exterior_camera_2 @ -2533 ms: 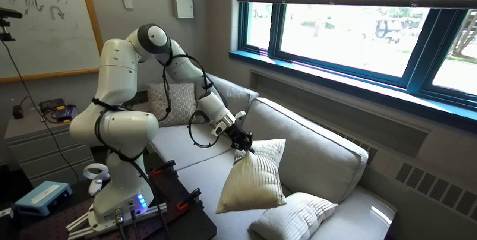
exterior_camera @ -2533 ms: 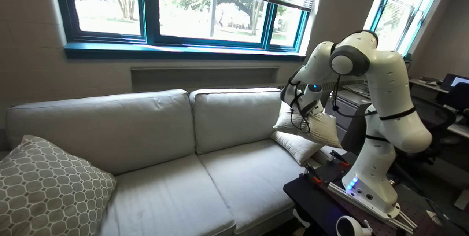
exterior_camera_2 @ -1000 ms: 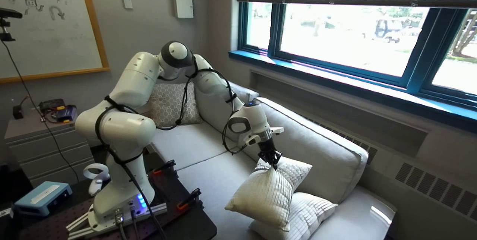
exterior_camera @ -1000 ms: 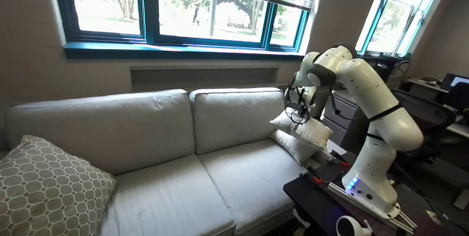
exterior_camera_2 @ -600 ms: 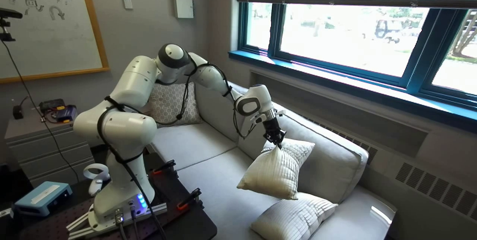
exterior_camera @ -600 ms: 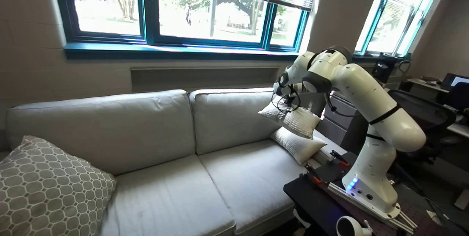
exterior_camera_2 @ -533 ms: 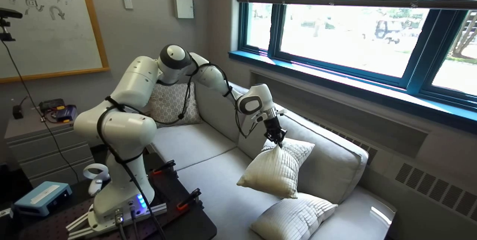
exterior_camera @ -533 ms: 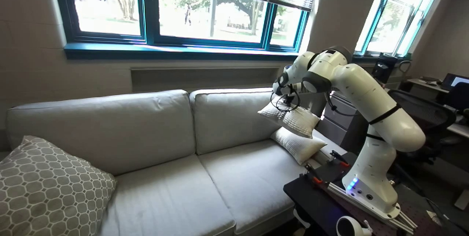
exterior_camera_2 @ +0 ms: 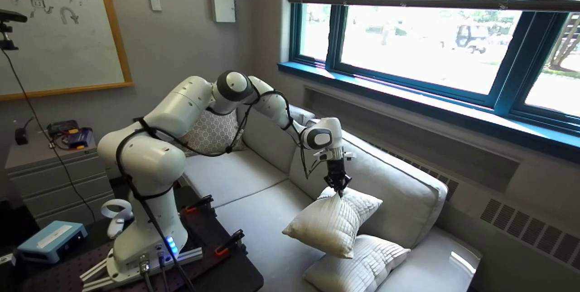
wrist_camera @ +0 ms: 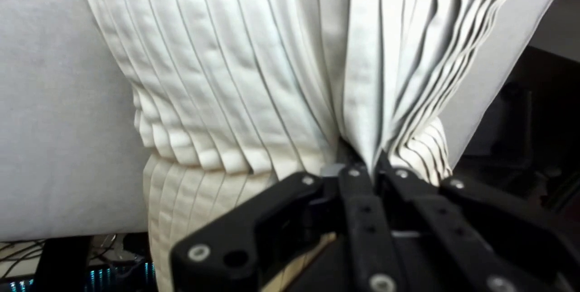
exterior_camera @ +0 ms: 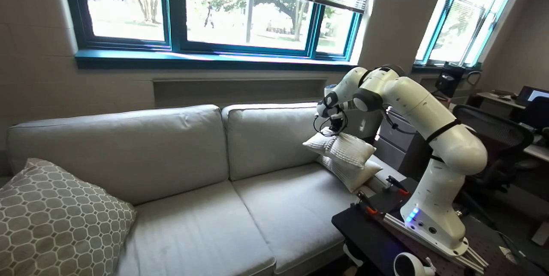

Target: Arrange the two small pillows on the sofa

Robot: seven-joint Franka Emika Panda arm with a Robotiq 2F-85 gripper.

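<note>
Teal-framed windows [exterior_camera: 246, 14] run across the top of an exterior view, bright with daylight, set in a block wall [exterior_camera: 38, 87]. Below them the sofa [exterior_camera: 206, 224], light beige-grey, stretches from the left edge to right of centre. At the right of that frame the white robot arm [exterior_camera: 422, 111] rises from a black table [exterior_camera: 360, 233] and bends over toward the sofa's right end. Upper left in an exterior view hangs a whiteboard [exterior_camera_2: 59, 56], edged in orange-brown. A grey patterned cushion [exterior_camera: 64, 220] fills the lower left corner of an exterior view, at the sofa's left end. Well apart from it, toward the bottom right of an exterior view, the lower off-white pillow [exterior_camera_2: 360, 262] lies on the sofa near the armrest [exterior_camera_2: 439, 260]. Above it the upper off-white pillow [exterior_camera_2: 324, 224] hangs tilted, overlapping it in the picture; whether these two small pillows touch cannot be told. Clenched on the upper off-white pillow is the black gripper [wrist_camera: 375, 169], right of centre in the lower half of the wrist view. Its fingers [wrist_camera: 364, 212] stand close together with a fold of pleated cloth pinched between them, the pleats fanning out toward the top edge of the frame.
</note>
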